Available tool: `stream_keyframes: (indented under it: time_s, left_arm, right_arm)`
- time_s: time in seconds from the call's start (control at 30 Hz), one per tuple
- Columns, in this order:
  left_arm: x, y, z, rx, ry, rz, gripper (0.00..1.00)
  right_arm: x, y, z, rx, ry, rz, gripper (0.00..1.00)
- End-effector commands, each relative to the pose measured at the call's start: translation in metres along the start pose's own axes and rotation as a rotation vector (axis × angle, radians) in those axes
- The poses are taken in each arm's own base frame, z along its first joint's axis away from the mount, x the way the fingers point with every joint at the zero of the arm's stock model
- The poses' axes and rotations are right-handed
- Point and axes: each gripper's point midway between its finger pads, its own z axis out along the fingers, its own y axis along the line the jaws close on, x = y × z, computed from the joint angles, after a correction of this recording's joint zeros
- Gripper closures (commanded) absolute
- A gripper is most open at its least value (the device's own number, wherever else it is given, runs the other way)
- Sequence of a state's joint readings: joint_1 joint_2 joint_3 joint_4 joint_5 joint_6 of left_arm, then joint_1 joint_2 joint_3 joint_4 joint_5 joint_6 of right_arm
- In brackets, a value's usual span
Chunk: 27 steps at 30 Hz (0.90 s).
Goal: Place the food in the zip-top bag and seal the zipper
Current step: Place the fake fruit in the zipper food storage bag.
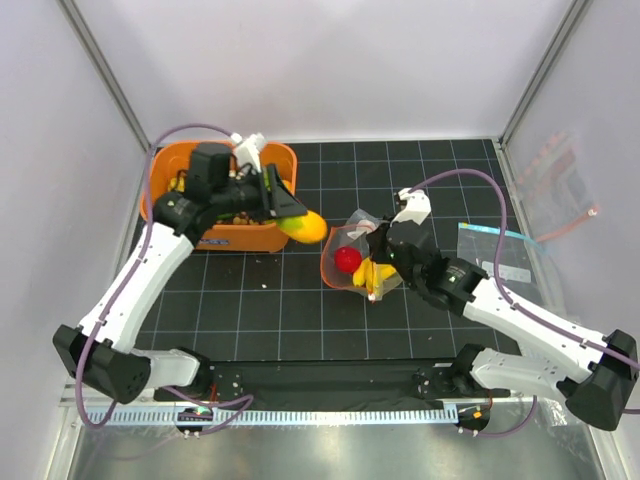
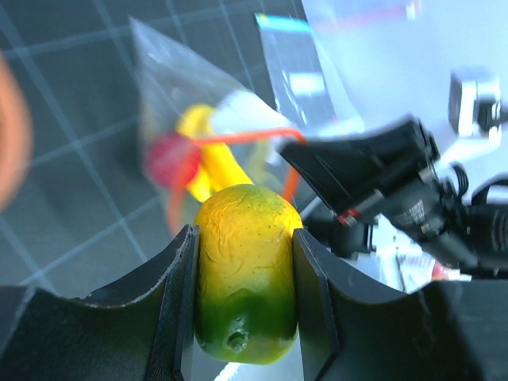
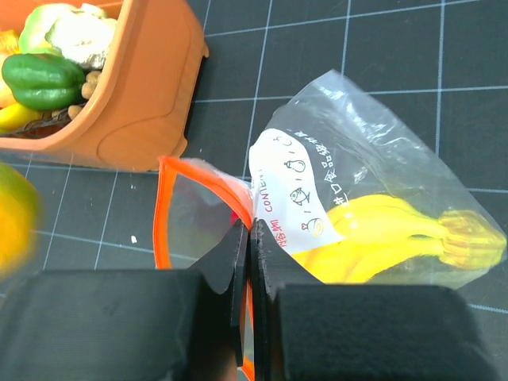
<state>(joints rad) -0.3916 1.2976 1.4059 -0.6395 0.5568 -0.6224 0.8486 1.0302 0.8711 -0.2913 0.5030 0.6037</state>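
Gripping a yellow-and-green toy mango (image 2: 248, 294) across its middle, the left gripper (image 1: 288, 212) has its jaws roughly half spread, one finger flat against each side of the fruit. In the top view the mango sits just off the near right corner of the orange bin (image 1: 230, 236), in the gap between the bin and the zip-top bag (image 1: 335, 276). How high above the black gridded table (image 1: 260, 300) it is cannot be told.

The right gripper (image 3: 248, 238) is pinched fully closed on the bag's mouth edge, its fingers meeting on the plastic just beside the white printed label (image 3: 298, 190). The bag lies near the middle of the table, right of the bin, with its mouth turned left toward the mango. The red-orange zipper (image 3: 163, 214) is unsealed and bows out in an open loop to the left of the closed fingers.

Inside the bag a yellow banana bunch (image 3: 389, 230) lies toward the closed end, and a red apple (image 1: 347, 259) sits close to the mouth.

More food is in the bin at the far left, including a green pepper (image 3: 40, 79) and a white cauliflower (image 3: 75, 32).

A flat clear bag (image 1: 495, 250) with a blue top edge lies on the table at the right, apart from the zip-top bag.
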Motion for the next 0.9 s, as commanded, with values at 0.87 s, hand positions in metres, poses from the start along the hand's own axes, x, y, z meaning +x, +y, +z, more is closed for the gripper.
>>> stream_keyframes:
  time_s: [0.87]
  left_arm:
    - [0.059,-0.036,0.156,-0.070,-0.172,0.264,0.87]
  right_arm:
    - [-0.049,-0.006,-0.040,-0.028,-0.166,0.233,0.99]
